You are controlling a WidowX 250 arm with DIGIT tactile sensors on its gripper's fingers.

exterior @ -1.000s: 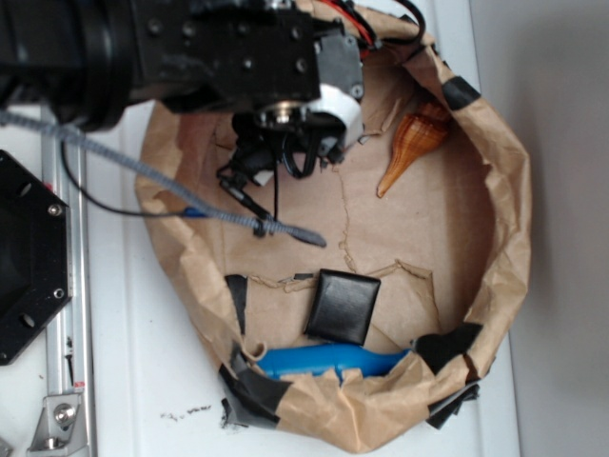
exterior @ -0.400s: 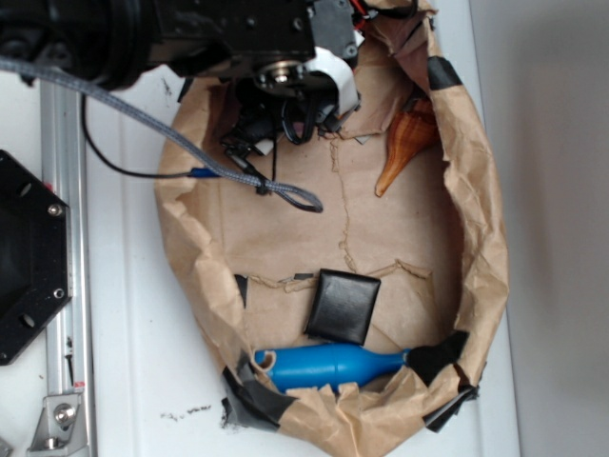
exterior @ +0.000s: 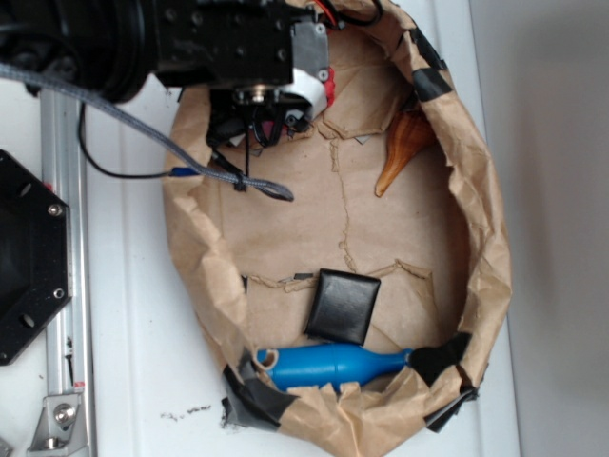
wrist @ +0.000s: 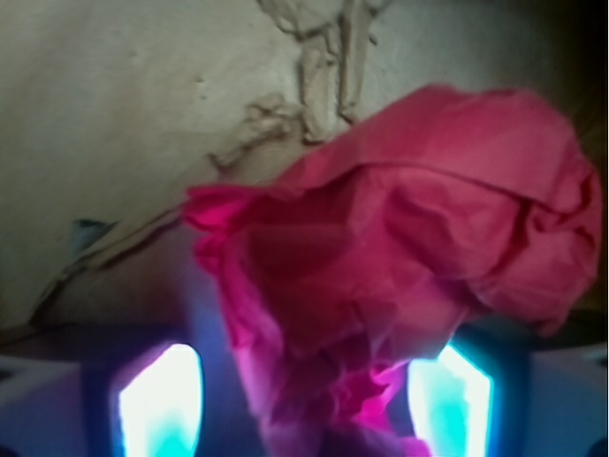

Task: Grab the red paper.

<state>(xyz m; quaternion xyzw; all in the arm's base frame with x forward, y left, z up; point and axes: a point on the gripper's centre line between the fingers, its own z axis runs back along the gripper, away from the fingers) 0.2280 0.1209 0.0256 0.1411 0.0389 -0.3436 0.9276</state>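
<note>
- On my exterior feed, the white bench (exterior: 133,381) carries a crumpled brown paper nest (exterior: 481,238), patched with black tape, that fills most of the frame.
- The black arm (exterior: 190,38) reaches in from 11 o'clock, trailing a grey braided cable (exterior: 190,162) over the nest's rim at 10 o'clock.
- A blue bottle (exterior: 333,364) lies on its side against the nest wall at 6 o'clock.
- A black square box (exterior: 343,307) sits just above the bottle, near but apart.
- An orange-brown seashell (exterior: 400,157) leans at 1 o'clock, partly hidden by the paper wall.
- The red paper (wrist: 400,276) sits at 12 o'clock in the nest, under the wrist; my wrist feed shows it bunched between the two fingers (wrist: 157,400).
- The tool (wrist: 304,405) looks open around the red paper, the wad not quite filling the gap between the fingers.
</note>
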